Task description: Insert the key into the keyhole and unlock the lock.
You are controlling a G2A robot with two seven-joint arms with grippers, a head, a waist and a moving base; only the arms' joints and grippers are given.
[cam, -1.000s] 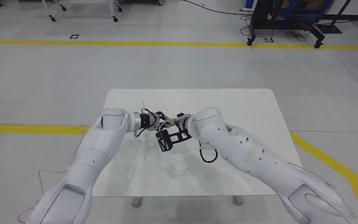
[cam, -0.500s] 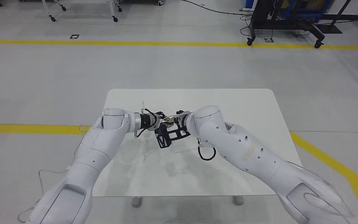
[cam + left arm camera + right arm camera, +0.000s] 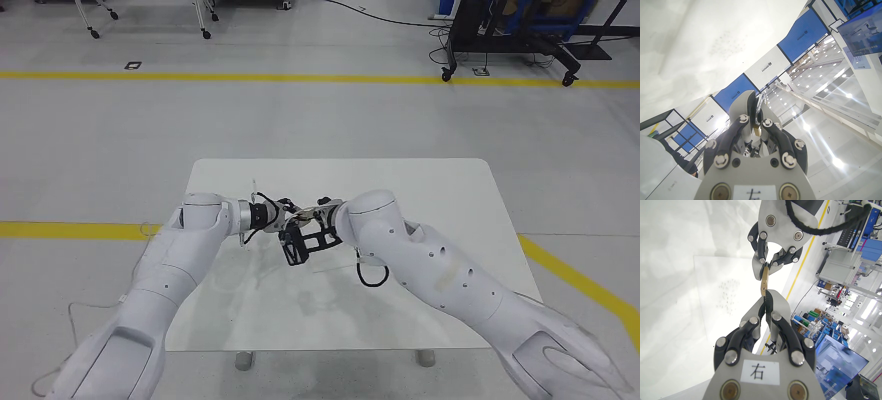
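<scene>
Pinched shut at the right gripper, with fingertips touching the free end of the brass padlock; cannot make out a key between the pads. Clamped narrow at the left gripper, tip to tip opposite, on the padlock's other end, with the chrome shackle between its fingers. Held aloft over the white table, toward its left side
</scene>
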